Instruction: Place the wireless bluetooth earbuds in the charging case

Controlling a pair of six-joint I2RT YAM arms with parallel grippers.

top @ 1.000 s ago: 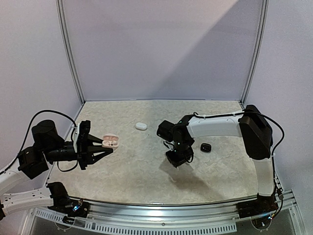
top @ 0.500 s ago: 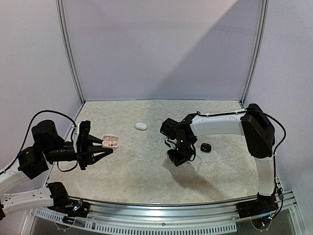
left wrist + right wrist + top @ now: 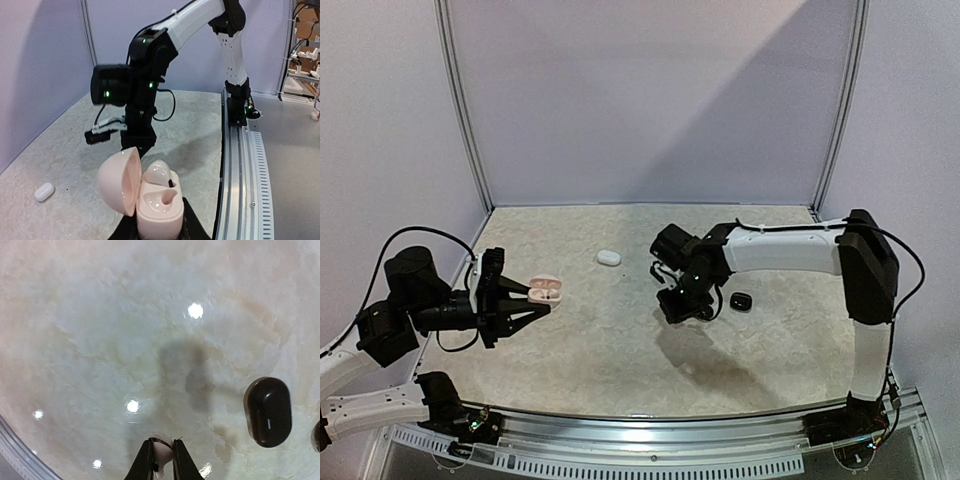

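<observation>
**The right claw held a tiny earbud, with the open pink case waiting.**

The right claw (image 3: pixel 161 465) was pinched tight on a small, pale, round earbud (image 3: pixel 161 451), up off the shiny marbled table (image 3: pixel 610 350). The left claw (image 3: pixel 159 234) was clamped on the bottom of a glossy pink egg-shaped case (image 3: pixel 160 212) with its lid open, well off to the side of the right claw. One more pale earbud (image 3: pixel 159 172) sat in the case already, and the hollow (image 3: pixel 161 200) next to it looked empty. I think that was the spot to aim for. The best way would be to go slow: keep the pinch firm, line the bud up over the hollow, then lower it straight in. A glossy black oval case (image 3: pixel 267 411) lay on the table just beside the right claw, and a small white oval case (image 3: pixel 608 257) lay farther off. Neither sat between the two claws, so the way looked free.
</observation>
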